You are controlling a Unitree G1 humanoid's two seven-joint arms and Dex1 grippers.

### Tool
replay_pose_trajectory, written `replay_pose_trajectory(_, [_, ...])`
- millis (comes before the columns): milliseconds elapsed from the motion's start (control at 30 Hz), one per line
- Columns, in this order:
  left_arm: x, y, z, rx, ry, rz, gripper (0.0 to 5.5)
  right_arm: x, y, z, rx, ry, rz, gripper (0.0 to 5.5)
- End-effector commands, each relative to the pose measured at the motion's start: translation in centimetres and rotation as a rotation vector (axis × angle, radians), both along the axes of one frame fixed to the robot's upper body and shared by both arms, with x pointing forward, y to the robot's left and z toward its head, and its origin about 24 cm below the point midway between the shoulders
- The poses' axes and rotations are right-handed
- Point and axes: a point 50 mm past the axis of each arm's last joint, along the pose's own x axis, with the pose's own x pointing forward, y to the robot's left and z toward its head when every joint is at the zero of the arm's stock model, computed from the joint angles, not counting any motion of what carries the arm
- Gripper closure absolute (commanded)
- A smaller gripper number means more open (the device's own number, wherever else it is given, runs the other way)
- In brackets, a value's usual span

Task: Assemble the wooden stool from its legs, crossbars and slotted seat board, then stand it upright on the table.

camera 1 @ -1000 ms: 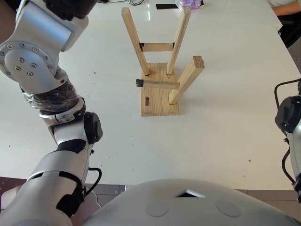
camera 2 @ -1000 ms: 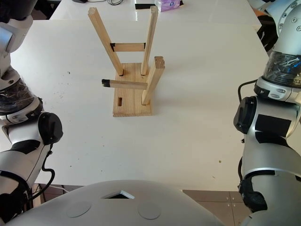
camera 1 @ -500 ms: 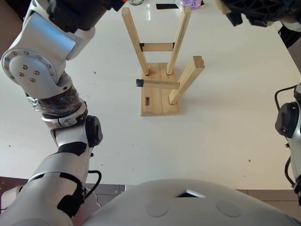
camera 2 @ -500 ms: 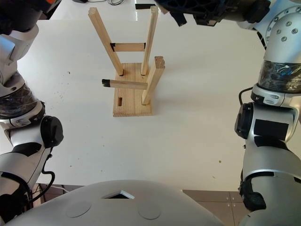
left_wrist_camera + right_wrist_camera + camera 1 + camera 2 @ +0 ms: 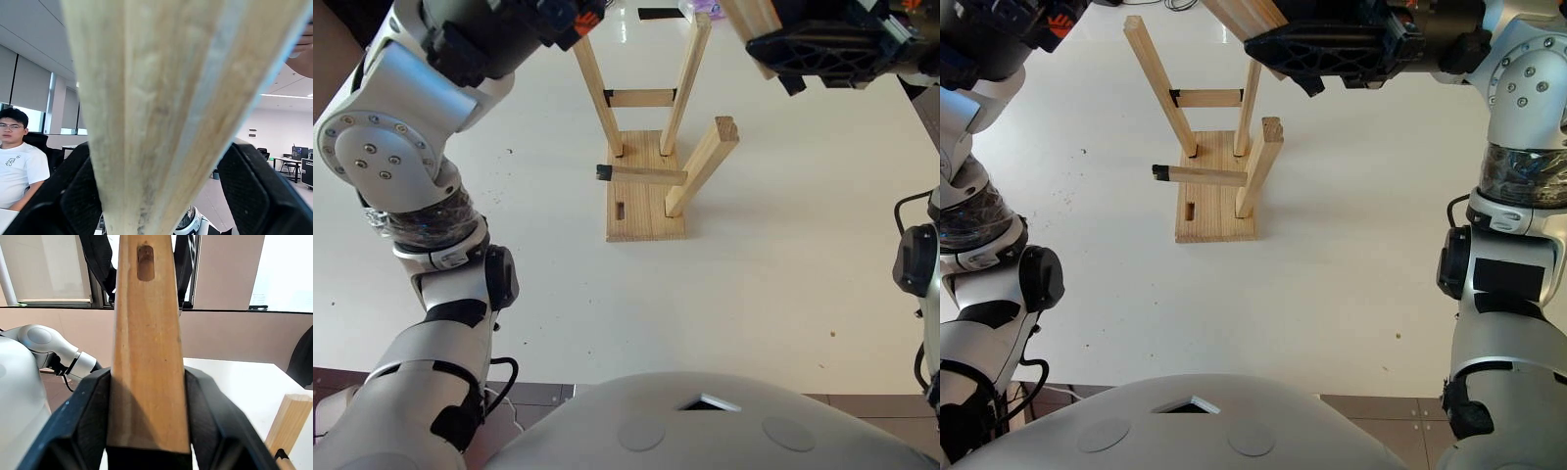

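The seat board (image 5: 646, 223) lies flat near the middle of the surface (image 5: 783, 274). Two legs stand at its far end, the left one (image 5: 595, 88) beside the right one (image 5: 685, 83), with a crossbar (image 5: 641, 98) between them. A third leg (image 5: 703, 166) stands at the near right corner, and a second crossbar (image 5: 641, 174) juts left from it above the board. The right hand (image 5: 146, 382), high over the far right, grips a fourth leg (image 5: 146, 323). The left hand (image 5: 156, 196), high over the far left, clamps a wooden piece (image 5: 161, 98), probably another stool part.

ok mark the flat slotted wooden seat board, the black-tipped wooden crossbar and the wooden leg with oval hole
slotted seat board (image 5: 651, 223), left eye view, bare near end
black-tipped crossbar (image 5: 641, 175), left eye view, mid-length
wooden leg with oval hole (image 5: 146, 347), right wrist view, front face
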Motion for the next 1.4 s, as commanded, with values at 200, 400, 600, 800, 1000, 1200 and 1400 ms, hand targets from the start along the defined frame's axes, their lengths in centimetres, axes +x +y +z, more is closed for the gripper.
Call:
replay_pose_trajectory(200, [-0.6,1.1,1.1,-0.032,-0.064,-0.003,2.13,0.5,-1.0,-1.0,-0.046,0.016,-0.058,3.44])
replay_pose_trajectory(400, [-0.6,1.3,1.0,-0.031,-0.068,0.002,2.86,0.6,-1.0,-1.1,-0.05,0.015,-0.061,3.44])
replay_pose_trajectory(600, [-0.6,1.0,0.1,-0.024,-0.024,-0.019,3.24,0.3,-0.7,-0.8,-0.022,0.015,-0.037,3.44])
replay_pose_trajectory(800, [-0.7,0.6,-0.5,-0.015,0.0,-0.023,3.24,0.1,-0.4,-0.7,-0.017,0.022,-0.022,3.44])
replay_pose_trajectory(1000, [-0.7,0.5,-0.9,-0.012,0.009,-0.028,2.8,0.1,-0.2,-0.7,-0.01,0.027,-0.019,3.44])
replay_pose_trajectory(1200, [-0.4,0.5,-0.8,-0.007,0.025,-0.006,2.07,0.0,-0.2,-0.8,-0.008,0.032,-0.022,3.44])
replay_pose_trajectory(1400, [-0.3,0.3,-0.6,-0.009,0.01,0.0,2.07,-0.1,0.0,-0.9,-0.009,0.035,-0.021,3.44])
